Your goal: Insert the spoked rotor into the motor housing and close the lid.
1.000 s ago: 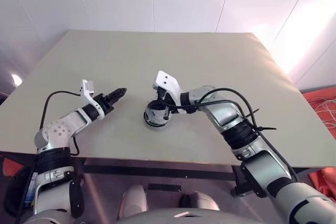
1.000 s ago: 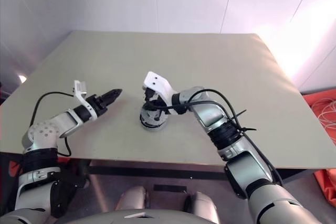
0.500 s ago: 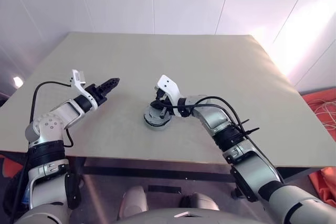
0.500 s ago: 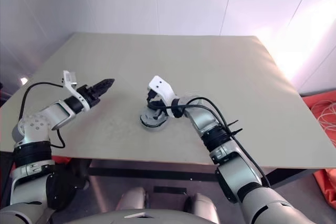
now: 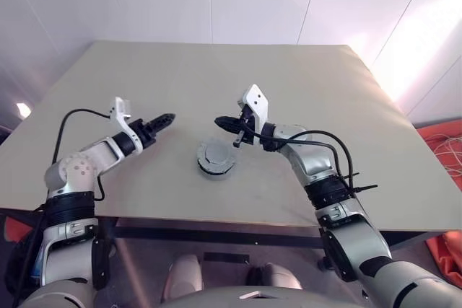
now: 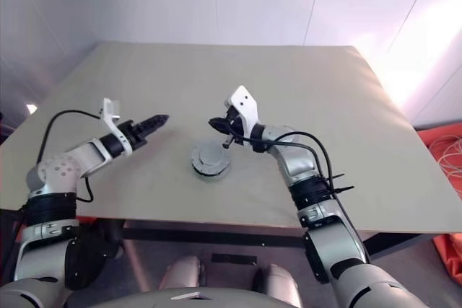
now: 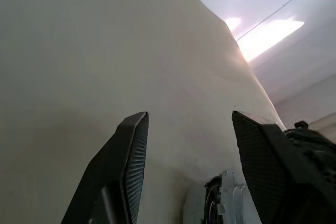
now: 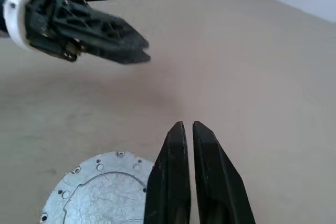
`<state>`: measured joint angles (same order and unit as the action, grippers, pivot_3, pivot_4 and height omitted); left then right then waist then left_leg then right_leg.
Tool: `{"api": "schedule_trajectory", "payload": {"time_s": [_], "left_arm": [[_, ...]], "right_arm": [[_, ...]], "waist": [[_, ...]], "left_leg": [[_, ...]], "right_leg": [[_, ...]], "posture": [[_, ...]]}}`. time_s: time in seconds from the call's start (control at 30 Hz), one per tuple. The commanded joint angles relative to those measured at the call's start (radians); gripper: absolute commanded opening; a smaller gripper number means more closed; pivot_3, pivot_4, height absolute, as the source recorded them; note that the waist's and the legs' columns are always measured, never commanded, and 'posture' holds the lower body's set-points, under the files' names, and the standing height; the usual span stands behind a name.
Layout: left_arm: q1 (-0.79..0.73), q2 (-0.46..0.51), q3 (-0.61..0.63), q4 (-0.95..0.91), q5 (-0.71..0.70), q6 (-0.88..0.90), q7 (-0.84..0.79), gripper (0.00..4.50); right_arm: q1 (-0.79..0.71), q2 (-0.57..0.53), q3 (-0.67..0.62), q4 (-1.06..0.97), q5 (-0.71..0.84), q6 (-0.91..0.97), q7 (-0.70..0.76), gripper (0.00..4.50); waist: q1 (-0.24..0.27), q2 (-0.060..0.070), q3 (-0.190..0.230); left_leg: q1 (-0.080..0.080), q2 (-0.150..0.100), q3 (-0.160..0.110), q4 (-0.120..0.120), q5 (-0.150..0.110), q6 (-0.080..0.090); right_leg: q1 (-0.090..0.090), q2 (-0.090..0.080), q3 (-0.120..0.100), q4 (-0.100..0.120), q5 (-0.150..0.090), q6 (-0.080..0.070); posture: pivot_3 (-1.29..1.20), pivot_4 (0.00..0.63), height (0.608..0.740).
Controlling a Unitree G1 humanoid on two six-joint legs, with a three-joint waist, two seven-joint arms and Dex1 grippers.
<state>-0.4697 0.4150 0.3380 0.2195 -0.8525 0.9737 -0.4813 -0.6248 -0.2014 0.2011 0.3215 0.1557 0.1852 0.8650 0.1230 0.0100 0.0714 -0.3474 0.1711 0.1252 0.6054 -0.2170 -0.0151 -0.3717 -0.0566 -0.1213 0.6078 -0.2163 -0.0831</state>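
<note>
The motor housing [image 5: 215,158] sits on the table near the front, with the lid [image 8: 100,190] lying flat on top of it, plain grey face up. The spoked rotor is hidden. My right gripper [image 5: 220,122] hovers just behind and to the right of the housing, clear of it. Its fingers [image 8: 176,145] are almost together with only a thin slit, and hold nothing. My left gripper [image 5: 167,118] hangs to the left of the housing and points to the back right, past behind it. It is open and empty, with its fingers [image 7: 131,145] about half spread.
The beige table [image 5: 303,84] stretches wide behind and to both sides of the housing. Its front edge [image 5: 216,221] runs close below the housing. White walls stand behind the table.
My right gripper has lifted off the housing and drawn back to the right. The lid now lies uncovered and flat. The left gripper stays about where it was.
</note>
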Motion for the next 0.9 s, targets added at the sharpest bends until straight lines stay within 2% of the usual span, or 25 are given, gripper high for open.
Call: {"api": "schedule_trajectory", "payload": {"time_s": [0.03, 0.2, 0.33, 0.6, 0.7, 0.9], "left_arm": [[-0.008, -0.001, -0.043, -0.050, 0.013, 0.002, -0.039, 2.69], [0.004, -0.003, -0.075, -0.065, 0.025, 0.012, -0.054, 2.69], [0.013, -0.009, -0.077, -0.075, 0.028, 0.015, -0.055, 2.69], [0.021, -0.002, -0.065, -0.094, 0.022, 0.030, -0.047, 2.69], [0.025, 0.001, -0.057, -0.103, 0.023, 0.035, -0.037, 2.69], [0.035, 0.012, -0.035, -0.125, 0.021, 0.049, -0.025, 2.69]], "right_arm": [[0.026, -0.020, 0.017, -0.085, 0.031, -0.023, 0.075, 1.28], [0.086, -0.070, 0.073, -0.133, 0.027, -0.010, 0.189, 3.04], [0.084, -0.064, 0.075, -0.125, 0.019, -0.020, 0.184, 4.43], [0.060, -0.013, 0.106, -0.019, -0.051, -0.076, 0.116, 4.47], [0.047, 0.020, 0.114, 0.088, -0.069, -0.112, 0.102, 4.47], [0.030, 0.052, 0.111, 0.226, -0.096, -0.198, 0.085, 4.47]], "waist": [[-0.001, 0.000, 0.000], [-0.001, 0.000, 0.000], [-0.001, 0.000, 0.000], [-0.002, 0.000, 0.000], [-0.003, 0.000, 0.000], [-0.006, 0.000, 0.000]], "left_leg": [[-0.001, 0.000, 0.000, 0.000, 0.000, 0.001], [-0.001, 0.000, 0.000, 0.000, -0.001, 0.001], [-0.001, 0.000, 0.001, 0.000, 0.000, 0.001], [0.004, 0.001, 0.001, 0.000, 0.000, 0.001], [0.003, 0.001, 0.001, 0.000, 0.000, 0.000], [0.003, 0.001, 0.001, 0.000, 0.000, 0.001]], "right_leg": [[0.000, 0.000, 0.000, 0.000, 0.000, 0.000], [-0.001, 0.000, 0.000, -0.001, 0.000, 0.000], [0.001, 0.000, 0.000, -0.001, -0.004, 0.006], [0.002, 0.000, 0.000, 0.000, -0.004, 0.006], [0.002, 0.000, 0.000, 0.000, -0.001, 0.000], [0.001, 0.000, 0.000, -0.001, -0.001, 0.000]], "posture": [[0.00, 0.000, 0.740], [0.00, 0.000, 0.740], [0.00, 0.000, 0.740], [0.00, 0.000, 0.740], [0.00, 0.000, 0.740], [0.00, 0.000, 0.740]]}}
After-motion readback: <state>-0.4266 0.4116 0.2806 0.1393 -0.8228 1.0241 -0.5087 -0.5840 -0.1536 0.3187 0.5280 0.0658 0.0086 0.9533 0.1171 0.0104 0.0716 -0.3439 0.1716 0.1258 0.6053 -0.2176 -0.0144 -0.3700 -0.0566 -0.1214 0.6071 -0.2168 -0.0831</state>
